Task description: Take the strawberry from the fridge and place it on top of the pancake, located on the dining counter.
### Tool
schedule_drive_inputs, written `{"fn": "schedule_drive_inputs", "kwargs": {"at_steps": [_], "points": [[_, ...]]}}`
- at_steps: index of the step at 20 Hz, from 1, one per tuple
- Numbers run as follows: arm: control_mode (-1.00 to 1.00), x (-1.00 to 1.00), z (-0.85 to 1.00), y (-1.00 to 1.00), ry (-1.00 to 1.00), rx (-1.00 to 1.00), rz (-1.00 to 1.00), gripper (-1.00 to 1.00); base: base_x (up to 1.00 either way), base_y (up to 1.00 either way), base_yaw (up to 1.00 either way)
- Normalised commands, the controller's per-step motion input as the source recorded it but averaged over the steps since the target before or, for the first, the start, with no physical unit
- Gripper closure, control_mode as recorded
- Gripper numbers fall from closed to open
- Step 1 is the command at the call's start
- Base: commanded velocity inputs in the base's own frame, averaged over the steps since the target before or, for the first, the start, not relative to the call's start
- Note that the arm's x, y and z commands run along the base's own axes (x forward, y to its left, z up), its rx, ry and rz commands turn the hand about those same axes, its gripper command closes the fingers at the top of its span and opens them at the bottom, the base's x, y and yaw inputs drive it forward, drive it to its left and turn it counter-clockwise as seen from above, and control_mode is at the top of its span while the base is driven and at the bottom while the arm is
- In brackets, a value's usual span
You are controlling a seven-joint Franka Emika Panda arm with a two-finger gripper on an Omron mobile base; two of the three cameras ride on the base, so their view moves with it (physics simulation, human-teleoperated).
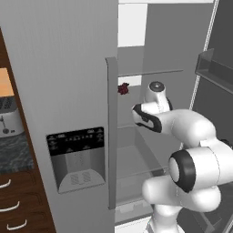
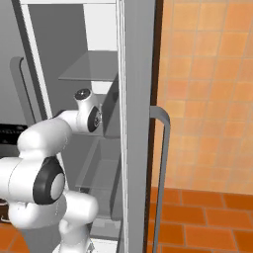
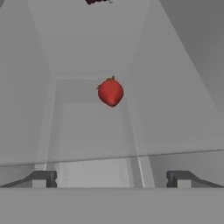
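The pincer (image 3: 110, 179) is wide open, holding nothing. The strawberry (image 3: 110, 92) sits straight ahead of it on a shelf in the fridge (image 1: 63, 68). It is small and round, so a bump could roll it away.

The strawberry (image 3: 110, 92) lay on a shelf (image 3: 92, 131) inside the fridge (image 1: 59, 68), ahead of the claw (image 3: 111, 178) and apart from it. A toaster (image 1: 9, 119) stood on the worktop (image 1: 13, 154) left of the fridge.
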Motion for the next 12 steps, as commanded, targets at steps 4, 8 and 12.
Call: {"fn": "schedule_drive_inputs", "kwargs": {"at_steps": [4,8,12], "points": [[-1.0,0.4,-0.07,-0.05,0.0,0.0,0.0,-1.0,0.0,0.0,0.0],[-1.0,0.38,-0.21,0.0,0.0,0.0,0.0,-1.0,0.0,0.0,0.0],[-1.0,0.35,-0.36,0.0,0.0,0.0,0.0,-1.0,0.0,0.0,0.0]]}}
